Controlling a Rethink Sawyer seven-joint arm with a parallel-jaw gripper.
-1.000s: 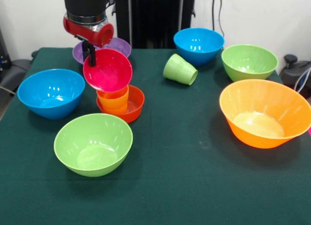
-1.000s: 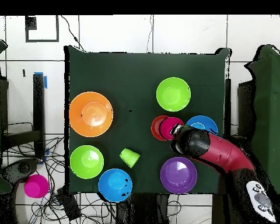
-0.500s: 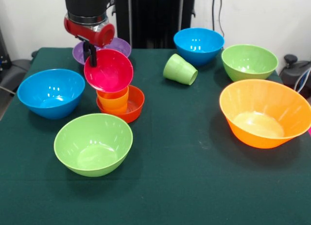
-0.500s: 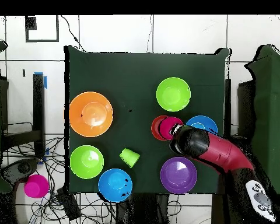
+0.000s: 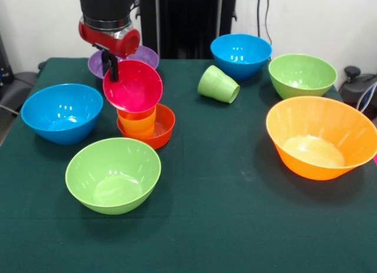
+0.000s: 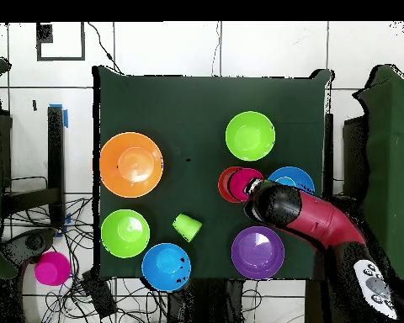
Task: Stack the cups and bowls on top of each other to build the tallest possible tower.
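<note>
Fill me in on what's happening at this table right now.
The robot arm's gripper holds a magenta bowl by its rim, tilted, just above an orange cup that stands in a small red-orange bowl. It looks to be adding the bowl to that stack, though whether bowl and cup touch is unclear. A light green cup lies on its side, and the other bowls sit apart on the green table.

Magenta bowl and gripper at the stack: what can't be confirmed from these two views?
- Gripper grip: front view shows both dark fingers at the tilted magenta bowl's rim; how firmly they hold it is not visible.
- Overhead view: the arm hides the gripper and part of the magenta bowl.
- Contact between the magenta bowl and orange cup: the bowl hides the cup's rim.
</note>
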